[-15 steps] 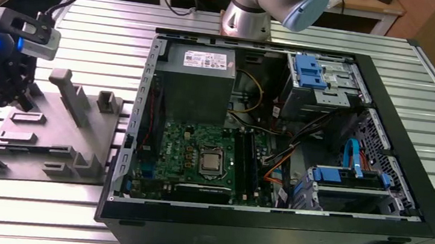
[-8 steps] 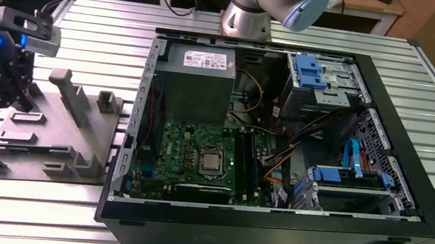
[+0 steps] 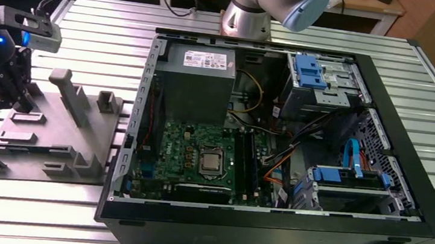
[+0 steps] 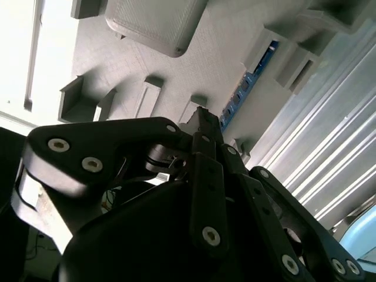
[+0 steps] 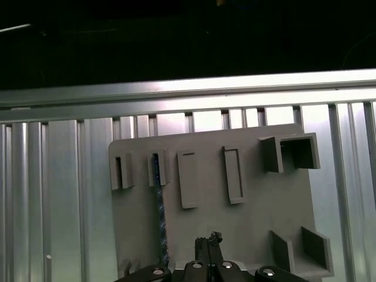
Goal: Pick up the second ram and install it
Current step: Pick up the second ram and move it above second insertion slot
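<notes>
Early stage: the second ram (image 5: 160, 217), a thin dark stick w/ blue patches, is standing on edge in a slot of the grey plastic tray (image 5: 252, 200), so pick-up and install are both remaining. The arm is hovering over the tray, beside the open black PC case (image 3: 412, 118). The gripper (image 5: 209, 239) is pointing down near the stick, fingers appearing pressed together, gripping nothing.

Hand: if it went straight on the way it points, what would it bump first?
Probably the tray. The hand points at its flat grey face, just beside the ram standing in a slot. Depth is hard to judge, so it might graze the ram instead.
</notes>
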Robot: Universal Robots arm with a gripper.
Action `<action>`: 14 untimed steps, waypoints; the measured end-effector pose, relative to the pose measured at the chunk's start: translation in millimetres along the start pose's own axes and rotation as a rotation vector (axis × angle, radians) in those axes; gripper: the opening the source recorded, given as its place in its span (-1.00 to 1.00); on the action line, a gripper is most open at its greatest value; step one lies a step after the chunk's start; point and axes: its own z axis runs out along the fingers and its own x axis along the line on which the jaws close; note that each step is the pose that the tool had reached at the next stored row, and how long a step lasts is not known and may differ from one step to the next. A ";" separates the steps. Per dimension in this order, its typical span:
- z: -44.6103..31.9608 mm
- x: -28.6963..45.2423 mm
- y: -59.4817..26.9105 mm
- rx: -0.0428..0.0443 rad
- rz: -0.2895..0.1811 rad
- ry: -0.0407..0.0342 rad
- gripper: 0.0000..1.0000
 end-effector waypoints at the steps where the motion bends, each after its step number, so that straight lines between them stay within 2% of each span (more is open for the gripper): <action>1: 0.0 0.0 0.0 0.0000 0.000 0.0001 -0.80; 8: 2.2 0.8 0.3 0.0002 0.000 0.0010 -0.80; 14: 4.3 7.1 -0.2 0.0002 0.000 0.0011 -0.80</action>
